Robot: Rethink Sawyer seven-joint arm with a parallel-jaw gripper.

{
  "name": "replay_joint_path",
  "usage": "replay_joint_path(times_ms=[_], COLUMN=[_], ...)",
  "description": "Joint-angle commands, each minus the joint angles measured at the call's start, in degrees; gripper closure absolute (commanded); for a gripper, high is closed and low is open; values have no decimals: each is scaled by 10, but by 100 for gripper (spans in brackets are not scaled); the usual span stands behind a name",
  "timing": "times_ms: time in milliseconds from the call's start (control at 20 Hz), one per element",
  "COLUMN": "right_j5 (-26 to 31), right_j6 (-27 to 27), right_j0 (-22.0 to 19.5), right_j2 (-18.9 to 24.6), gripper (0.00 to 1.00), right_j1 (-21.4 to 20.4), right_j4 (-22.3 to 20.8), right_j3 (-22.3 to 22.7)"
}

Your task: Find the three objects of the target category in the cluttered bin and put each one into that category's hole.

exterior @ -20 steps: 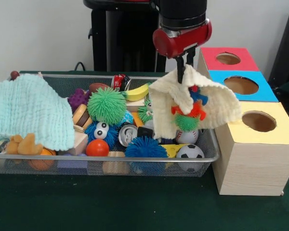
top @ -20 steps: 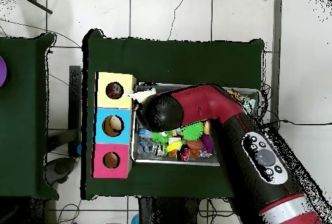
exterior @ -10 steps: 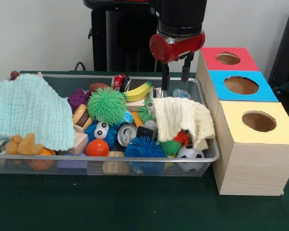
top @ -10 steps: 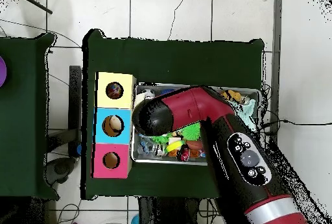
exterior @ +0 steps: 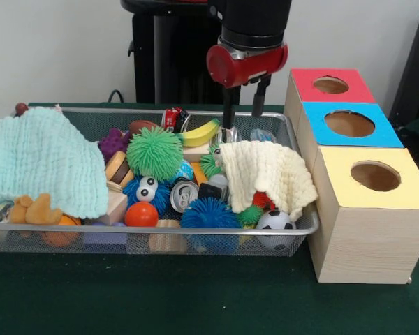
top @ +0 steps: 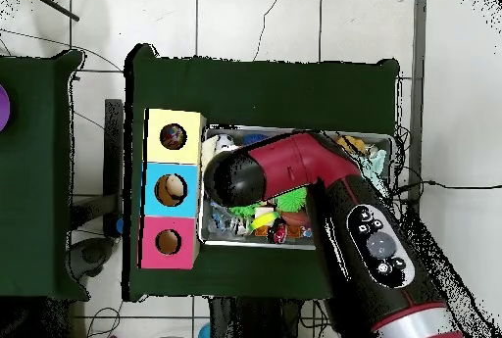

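Nearest to you in the front view, the green table (exterior: 195, 307) fills the bottom of the frame. On it at lower right stands the wooden box (exterior: 363, 241), its yellow hole (exterior: 375, 176) closest, the blue hole (exterior: 349, 123) behind it and the red hole (exterior: 331, 85) farthest, toward the upper right.

To the left of the box you see the wire bin (exterior: 126, 241), reaching from the left edge to just beside the box. Along its front wall lie a small soccer ball (exterior: 275, 221), a blue spiky ball (exterior: 209, 214), an orange ball (exterior: 141, 214) and a drink can (exterior: 184, 194). A pale green cloth (exterior: 49, 160) covers the left end of the bin. A cream cloth (exterior: 269, 171) is draped over toys at the right end, touching the soccer ball; a red toy (exterior: 261, 199) peeks from under it.

Farther back, in the middle of the frame, you find a green spiky ball (exterior: 155, 152), a purple toy (exterior: 113, 143) and a banana (exterior: 199, 132) near the rear wall.

The gripper (exterior: 242, 112) hangs above the back edge of the cream cloth at upper centre, its two fingers (exterior: 228, 112) spread apart and holding nothing. The cloth lies free beneath them.

In the overhead view the arm (top: 324, 207) covers most of the bin, so you cannot make out the toys beneath it.
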Motion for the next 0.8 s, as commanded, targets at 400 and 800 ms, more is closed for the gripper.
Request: replay_joint_path(times_ms=[400,800], right_j5=[34,42], right_j6=[-194,-227], right_j0=[-135,-165], right_j2=[11,32], gripper=[0,0], right_j1=[-3,71], right_j4=[-72,-111], right_j3=[-38,-89])
